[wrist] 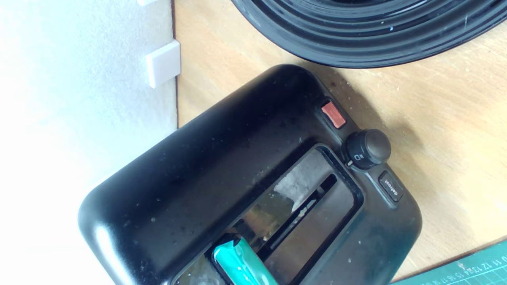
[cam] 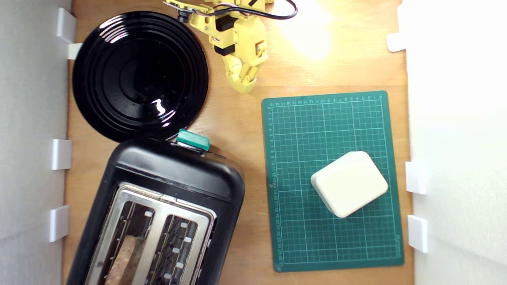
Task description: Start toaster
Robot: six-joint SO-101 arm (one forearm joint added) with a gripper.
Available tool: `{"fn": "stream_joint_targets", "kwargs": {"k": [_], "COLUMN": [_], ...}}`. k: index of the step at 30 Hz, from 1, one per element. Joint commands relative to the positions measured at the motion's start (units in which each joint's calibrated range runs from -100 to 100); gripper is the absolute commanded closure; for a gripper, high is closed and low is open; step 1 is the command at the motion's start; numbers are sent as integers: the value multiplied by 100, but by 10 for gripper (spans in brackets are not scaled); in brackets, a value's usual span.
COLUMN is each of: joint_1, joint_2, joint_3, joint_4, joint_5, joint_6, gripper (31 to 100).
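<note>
The glossy black toaster (cam: 170,174) lies at the lower part of the exterior view's left, its silver top plate (cam: 158,221) showing two slots. A brown slice of bread (cam: 124,257) sits in one slot. The teal lever knob (cam: 193,139) sticks out of the toaster's end nearest the arm. My yellow gripper (cam: 243,88) hangs above the wood well clear of the knob, its fingers together with nothing between them. In the wrist view the toaster (wrist: 222,166) shows its end face with the teal lever (wrist: 237,261), a red button (wrist: 333,114) and a black dial (wrist: 366,148); no fingers show there.
A round ridged black plate (cam: 138,75) lies beside the toaster's lever end, also seen as the plate (wrist: 368,31) in the wrist view. A green cutting mat (cam: 301,130) carries a white rounded block (cam: 349,183). White walls with brackets (cam: 61,153) line both sides.
</note>
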Motion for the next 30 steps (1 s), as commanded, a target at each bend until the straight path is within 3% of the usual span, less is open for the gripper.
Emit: {"fn": "stream_joint_targets", "kwargs": {"k": [1,18,21,24,27,30], "joint_1": [-3,76,76,76,132,386], "joint_2": [-33,-33,-25,-8,325,1274], "joint_3": [20,20,-25,-371,-871,-1843], "joint_4": [41,41,219,463,463,360], "joint_5": [101,101,101,93,93,101], "joint_6": [-14,17,22,22,59,484], "gripper": [988,989,984,989,989,989]}}
